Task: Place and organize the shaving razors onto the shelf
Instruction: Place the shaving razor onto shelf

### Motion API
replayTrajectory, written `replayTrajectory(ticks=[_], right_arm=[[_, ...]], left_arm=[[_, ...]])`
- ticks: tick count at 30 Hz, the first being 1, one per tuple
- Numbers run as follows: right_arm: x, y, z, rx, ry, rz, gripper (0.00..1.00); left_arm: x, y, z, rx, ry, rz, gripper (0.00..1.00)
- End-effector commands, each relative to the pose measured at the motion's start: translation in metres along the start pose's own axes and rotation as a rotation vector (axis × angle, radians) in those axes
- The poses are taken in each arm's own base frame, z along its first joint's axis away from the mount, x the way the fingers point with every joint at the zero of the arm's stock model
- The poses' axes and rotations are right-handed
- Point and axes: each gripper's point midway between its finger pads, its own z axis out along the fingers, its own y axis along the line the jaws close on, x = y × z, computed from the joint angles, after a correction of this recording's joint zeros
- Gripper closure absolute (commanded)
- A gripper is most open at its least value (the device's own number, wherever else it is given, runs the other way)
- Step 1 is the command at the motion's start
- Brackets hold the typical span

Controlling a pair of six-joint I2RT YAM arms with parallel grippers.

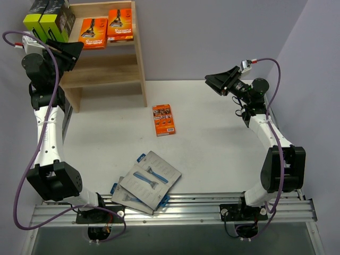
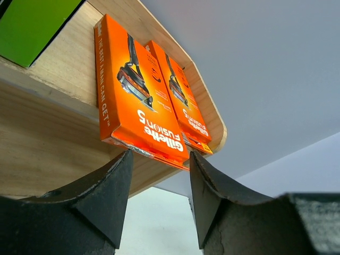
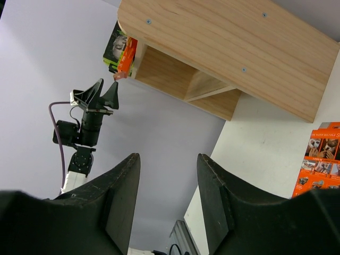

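Observation:
The wooden shelf stands at the back left. On its top tier lie two orange razor packs, with black and lime-green boxes to their left. My left gripper hovers open and empty just in front of that tier. The left wrist view has the gripper right below the nearer orange pack. One more orange pack lies mid-table. Two grey razor cards overlap near the front edge. My right gripper is raised at the right, open and empty.
Lavender walls close the back and right side. The metal mounting rail runs along the near edge beside the grey cards. The right wrist view looks across at the shelf's side panel and my left arm.

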Motion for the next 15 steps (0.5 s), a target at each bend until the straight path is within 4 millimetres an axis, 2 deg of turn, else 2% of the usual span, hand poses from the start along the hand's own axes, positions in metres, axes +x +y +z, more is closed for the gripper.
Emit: replayTrajectory(ticks=[1,15], right_arm=[[-0.002,0.015,-0.003,-0.048,0.004,-0.069,0.58],[-0.002,0.009,-0.001,-0.042,0.009,-0.061,0.65]], left_arm=[[-0.009,-0.017,0.001,0.073,-0.02,0.019,0.45],[-0.005,-0.015,0.015,0.083,-0.012,0.013,0.48]])
